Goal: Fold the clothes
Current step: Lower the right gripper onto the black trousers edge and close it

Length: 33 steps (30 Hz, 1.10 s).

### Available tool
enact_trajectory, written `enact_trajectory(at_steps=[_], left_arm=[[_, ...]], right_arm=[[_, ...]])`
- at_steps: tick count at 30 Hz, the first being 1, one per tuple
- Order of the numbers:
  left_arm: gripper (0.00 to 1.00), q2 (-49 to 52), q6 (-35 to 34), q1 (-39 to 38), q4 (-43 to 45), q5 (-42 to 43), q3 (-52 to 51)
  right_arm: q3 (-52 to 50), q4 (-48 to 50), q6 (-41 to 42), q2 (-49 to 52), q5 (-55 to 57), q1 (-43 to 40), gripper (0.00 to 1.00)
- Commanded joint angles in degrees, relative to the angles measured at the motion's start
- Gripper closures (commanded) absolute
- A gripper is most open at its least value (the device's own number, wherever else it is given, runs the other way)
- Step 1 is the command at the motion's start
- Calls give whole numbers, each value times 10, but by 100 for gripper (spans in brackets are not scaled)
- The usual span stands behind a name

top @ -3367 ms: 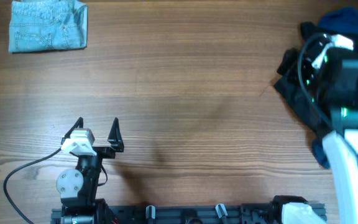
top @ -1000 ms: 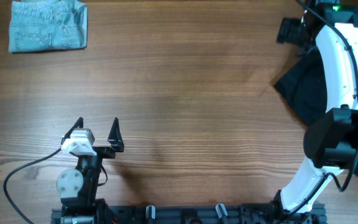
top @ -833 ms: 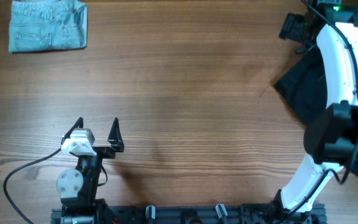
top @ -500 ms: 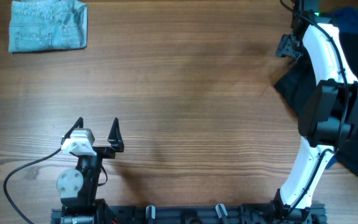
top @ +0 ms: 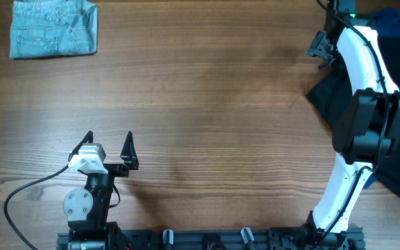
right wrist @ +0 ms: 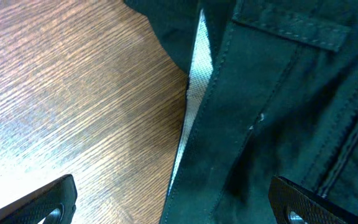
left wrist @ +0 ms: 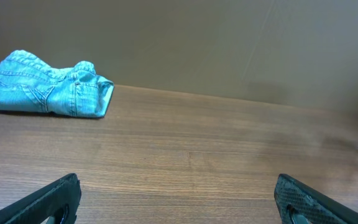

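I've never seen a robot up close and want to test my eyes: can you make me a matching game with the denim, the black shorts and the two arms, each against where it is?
Things:
1 denim
2 shorts
3 left arm
4 right arm

Places on the table:
a near edge, away from all cloth
b far left corner
c right edge, partly under an arm
d stretched out over dark cloth

Pairs: 1-b, 2-c, 3-a, 4-d

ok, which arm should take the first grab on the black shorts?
Right, likely. The right end effector hangs open over the black shorts at their edge, pale lining showing between its jaws in the wrist view. The left end effector sits open by its base, far across the table.
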Motion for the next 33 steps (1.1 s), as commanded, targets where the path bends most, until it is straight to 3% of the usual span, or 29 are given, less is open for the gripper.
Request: enact_trajectory(at_steps=[1, 26, 33], left_arm=[[0, -6, 11, 4, -2, 11, -2], [0, -6, 11, 4, -2, 11, -2], [0, -6, 11, 4, -2, 11, -2]], right_arm=[[-3, -4, 14, 19, 58, 2, 0], [-4, -39, 28, 84, 82, -1, 0], [-4, -52, 44, 84, 99, -2, 4]])
